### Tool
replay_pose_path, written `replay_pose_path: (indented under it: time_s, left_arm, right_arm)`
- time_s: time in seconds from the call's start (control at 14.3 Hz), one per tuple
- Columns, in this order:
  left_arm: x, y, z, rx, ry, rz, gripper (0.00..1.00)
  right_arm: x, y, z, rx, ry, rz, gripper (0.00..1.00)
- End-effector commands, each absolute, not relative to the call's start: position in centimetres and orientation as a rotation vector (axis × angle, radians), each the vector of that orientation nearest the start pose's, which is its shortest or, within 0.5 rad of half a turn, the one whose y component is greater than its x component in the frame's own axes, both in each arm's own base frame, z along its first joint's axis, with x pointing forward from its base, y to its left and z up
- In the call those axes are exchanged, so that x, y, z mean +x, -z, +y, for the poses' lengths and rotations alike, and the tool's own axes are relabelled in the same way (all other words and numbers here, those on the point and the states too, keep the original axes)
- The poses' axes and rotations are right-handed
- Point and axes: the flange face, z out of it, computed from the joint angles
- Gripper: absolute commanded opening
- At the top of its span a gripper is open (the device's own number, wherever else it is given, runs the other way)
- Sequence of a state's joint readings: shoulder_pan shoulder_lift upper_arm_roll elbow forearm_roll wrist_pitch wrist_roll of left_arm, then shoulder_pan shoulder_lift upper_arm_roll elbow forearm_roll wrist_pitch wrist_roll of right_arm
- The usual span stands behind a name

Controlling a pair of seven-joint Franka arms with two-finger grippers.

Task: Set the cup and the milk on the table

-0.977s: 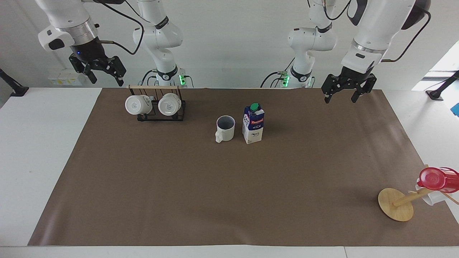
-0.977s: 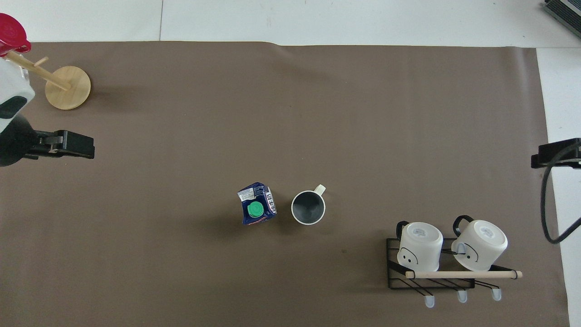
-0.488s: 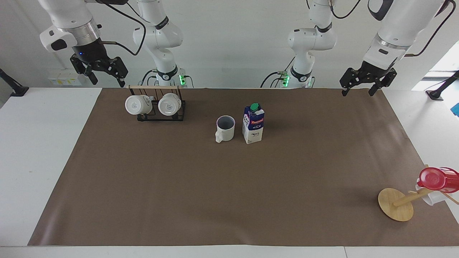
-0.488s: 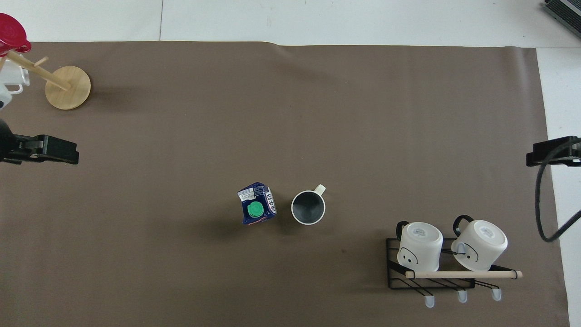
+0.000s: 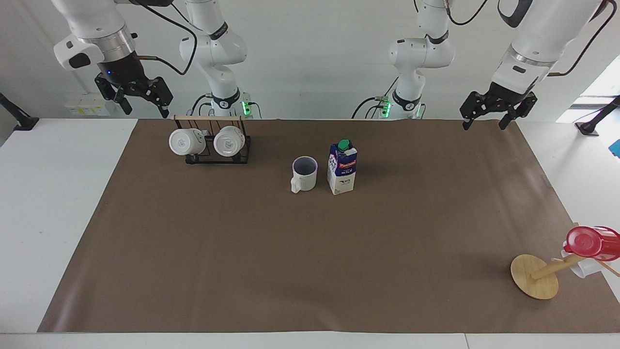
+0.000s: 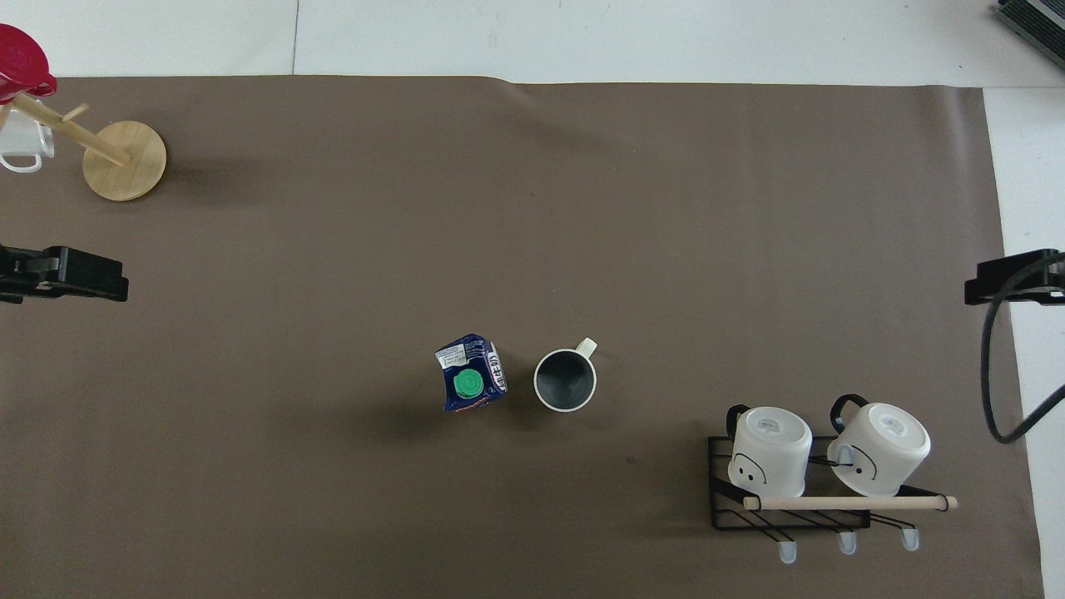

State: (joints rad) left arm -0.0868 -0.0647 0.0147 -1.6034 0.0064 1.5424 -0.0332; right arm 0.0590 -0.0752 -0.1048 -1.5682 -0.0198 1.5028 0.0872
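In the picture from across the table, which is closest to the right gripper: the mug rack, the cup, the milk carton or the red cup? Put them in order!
From the right gripper, raised at its own end of the table:
1. Mug rack, just beside it.
2. Cup, mid-table.
3. Milk carton, beside the cup.
4. Red cup, on the wooden stand at the left arm's end.

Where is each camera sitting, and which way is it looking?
Facing view: high across the table, looking at the robots; both arms show only in part, the left gripper and right gripper raised and open.
Overhead view: high above the robots' end, looking steeply down; only the left gripper and right gripper peek in at the edges.
Both show the cup beside the milk, upright on the brown sheet.
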Motion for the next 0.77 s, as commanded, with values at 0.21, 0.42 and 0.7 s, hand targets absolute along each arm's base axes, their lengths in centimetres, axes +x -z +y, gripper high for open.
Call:
replay_pose_path:
  time_s: [0.21,0.42,0.7]
  left_arm:
    - [52.2,-65.0,-4.5,-3.141,-0.012,0.104,1.0]
    - [52.0,-65.2,-4.3,-3.141,-0.007,0.101,1.0]
    - [51.9,-65.2,-4.6,-3.141,-0.012,0.109,1.0]
  right_arm:
    - [52.3,-66.4,-2.9,-3.161,0.002,0.157,1.0]
    - [52.2,-66.4,-1.8,-3.162,-0.012,0.126,1.0]
    - [52.1,-66.3,-1.5,-3.163,-0.017,0.118,1.0]
